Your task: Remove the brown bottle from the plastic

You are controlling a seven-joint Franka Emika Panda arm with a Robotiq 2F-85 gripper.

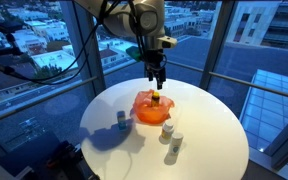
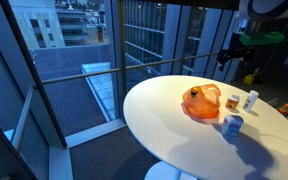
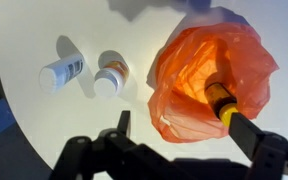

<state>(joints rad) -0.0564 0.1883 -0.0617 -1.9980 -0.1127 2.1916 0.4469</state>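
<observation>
At the centre of the round white surface (image 1: 214,125), one orange plastic bag (image 1: 144,110) lies crumpled with its mouth open upward; one brown bottle (image 1: 156,98) sits inside it, yellow cap uppermost, long axis near vertical in an exterior view. From the wrist view the brown bottle (image 3: 222,100) is seen almost end-on, cap toward the camera, its yellow-banded body running toward the lower right of the orange plastic bag (image 3: 199,60).

End effector (image 1: 159,84): hangs directly above the bag's mouth, close over the bottle cap; in the wrist view the end effector (image 3: 176,120) has its two fingers (image 3: 121,122) spread wide, nothing between them, one beside the bag and one over its edge.

Other containers, three counted in both exterior views: one small bottle with a blue label (image 1: 121,120), standing apart from the bag; one white-capped bottle with an orange band (image 1: 168,130) and one white bottle (image 1: 175,144), just beside each other; the latter pair also appear in the wrist view, near the bag but not touching it.

Room: floor-to-ceiling windows (image 2: 74,80) on metal frames; city buildings (image 1: 44,35) outside in bluish light.
</observation>
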